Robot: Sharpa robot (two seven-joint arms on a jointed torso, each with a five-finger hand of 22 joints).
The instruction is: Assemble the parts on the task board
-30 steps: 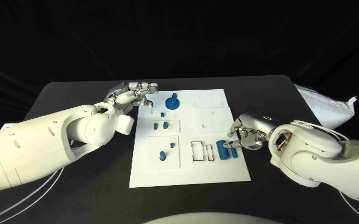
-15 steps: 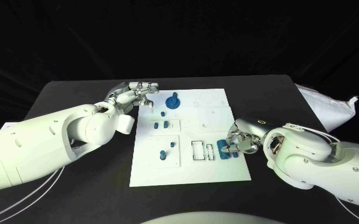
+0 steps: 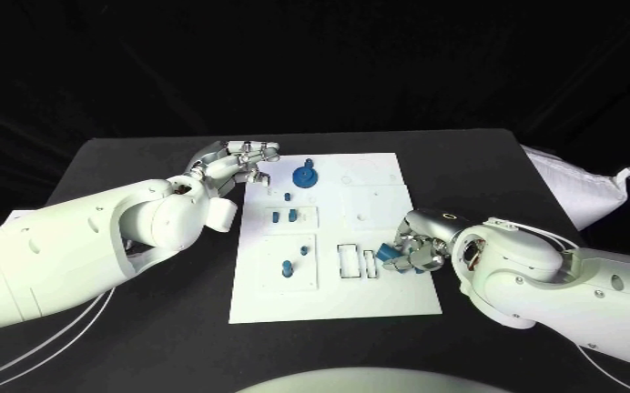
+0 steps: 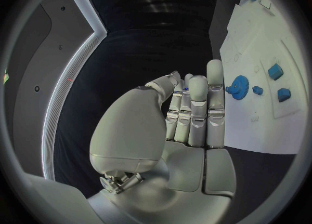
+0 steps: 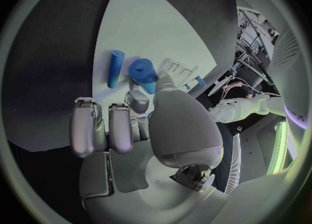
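A blue cylinder [image 5: 143, 71] is pinched at the fingertips of the right hand [image 3: 413, 249], over the near right part of the task board [image 3: 381, 297]; a second, thinner blue peg [image 5: 115, 68] is seen lying on the board just beside those fingers [image 5: 137, 101]. Farther back, the left hand [image 3: 237, 164] is held at the board's far left edge, fingers straight and together, nothing grasped, with the blue gear [image 3: 305, 176] near its fingertips but apart.

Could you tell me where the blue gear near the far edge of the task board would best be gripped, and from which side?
Probably by its toothed rim, from straight above. The blue gear lies flat on the task board, so its sides offer little height, and a small hub seems to rise at its centre. The left robot hand hovers beside it, holding nothing, and looks nearest.
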